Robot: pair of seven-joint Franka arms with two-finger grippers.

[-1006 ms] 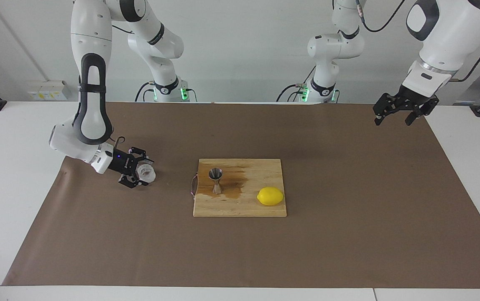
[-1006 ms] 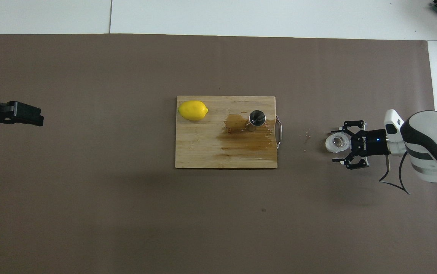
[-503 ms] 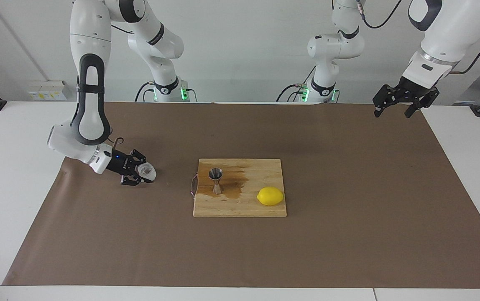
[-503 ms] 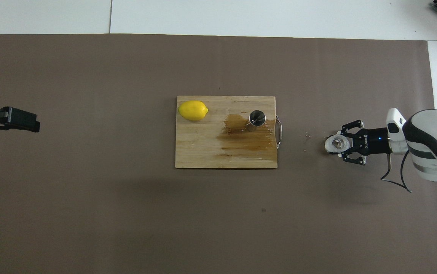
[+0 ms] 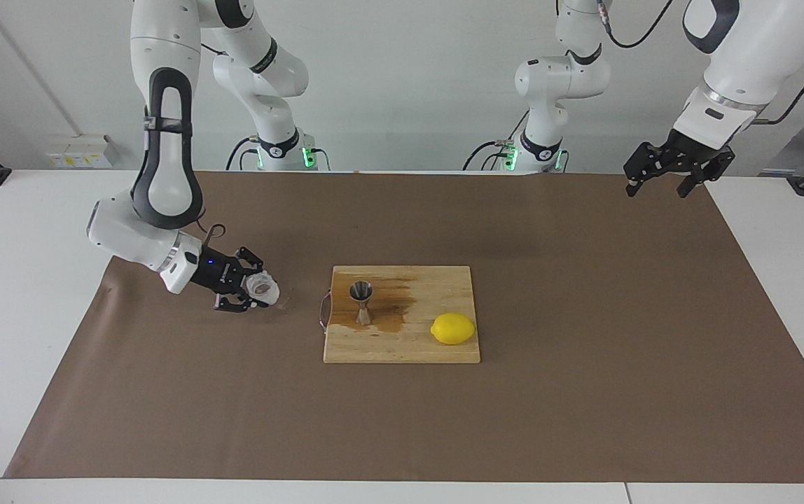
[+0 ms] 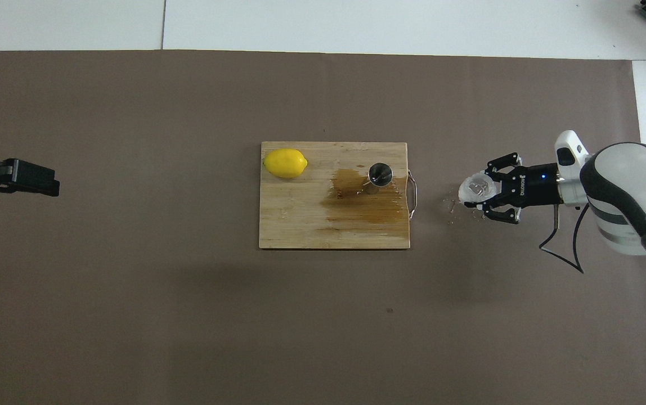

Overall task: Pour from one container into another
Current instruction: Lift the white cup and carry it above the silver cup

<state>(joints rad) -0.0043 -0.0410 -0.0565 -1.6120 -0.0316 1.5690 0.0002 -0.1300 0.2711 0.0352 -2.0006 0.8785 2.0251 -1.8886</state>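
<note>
The translucent white cup (image 5: 262,287) (image 6: 474,188) is held low over the brown paper, tipped a little toward the board. My right gripper (image 5: 255,286) (image 6: 486,191) is shut on it from the right arm's end of the table. The steel hourglass jigger (image 5: 361,301) (image 6: 380,175) stands upright on the wooden cutting board (image 5: 409,344) (image 6: 300,222), at the end nearest the cup, beside a wet brown stain. My left gripper (image 5: 657,183) (image 6: 47,179) hangs open and empty over the paper's edge at the left arm's end, where that arm waits.
A yellow lemon (image 5: 452,328) (image 6: 285,163) lies on the board at its left-arm end. The board's metal handle (image 5: 323,311) (image 6: 412,194) faces the cup. A few clear drops (image 5: 283,302) (image 6: 451,209) lie on the paper between handle and cup.
My right gripper has shut on the cup and carried it toward the cutting board. The left gripper has barely moved.
</note>
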